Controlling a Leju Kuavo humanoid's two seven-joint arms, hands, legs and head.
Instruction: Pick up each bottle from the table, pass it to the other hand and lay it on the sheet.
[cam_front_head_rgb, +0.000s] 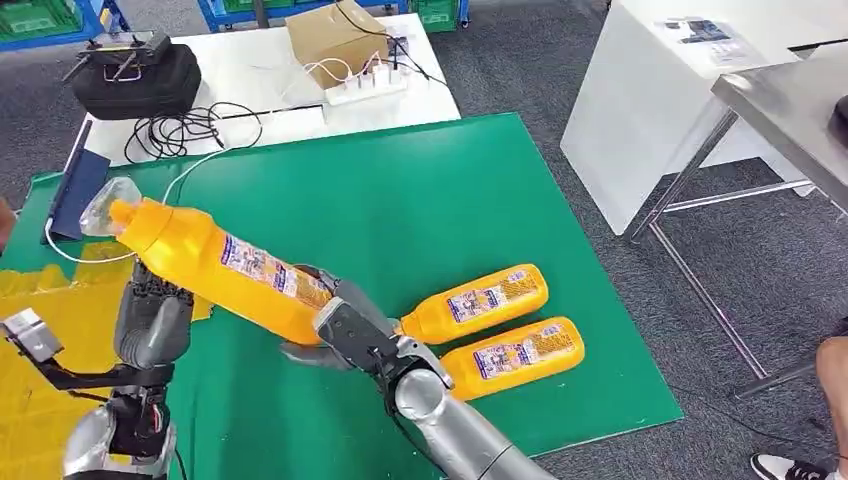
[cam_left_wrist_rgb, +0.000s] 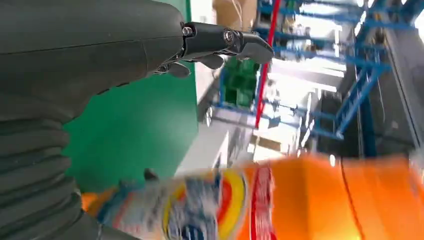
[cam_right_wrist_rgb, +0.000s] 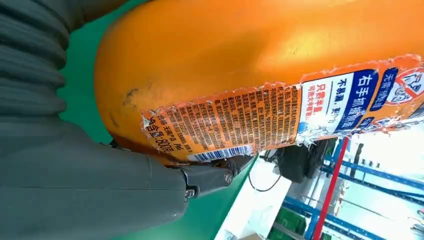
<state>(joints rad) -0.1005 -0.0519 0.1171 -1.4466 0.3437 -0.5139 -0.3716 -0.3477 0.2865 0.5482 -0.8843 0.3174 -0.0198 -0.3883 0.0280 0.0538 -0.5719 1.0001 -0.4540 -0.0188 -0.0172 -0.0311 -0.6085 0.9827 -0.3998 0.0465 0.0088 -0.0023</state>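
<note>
Green sheet (cam_front_head_rgb: 420, 190); torn-labelled orange bottle (cam_front_head_rgb: 225, 268) aloft.

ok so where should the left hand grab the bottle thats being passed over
Probably the upper body just below the neck, coming from underneath. The right hand grips the base of the held bottle, which slants neck-up over the left hand, so that end is free.
</note>
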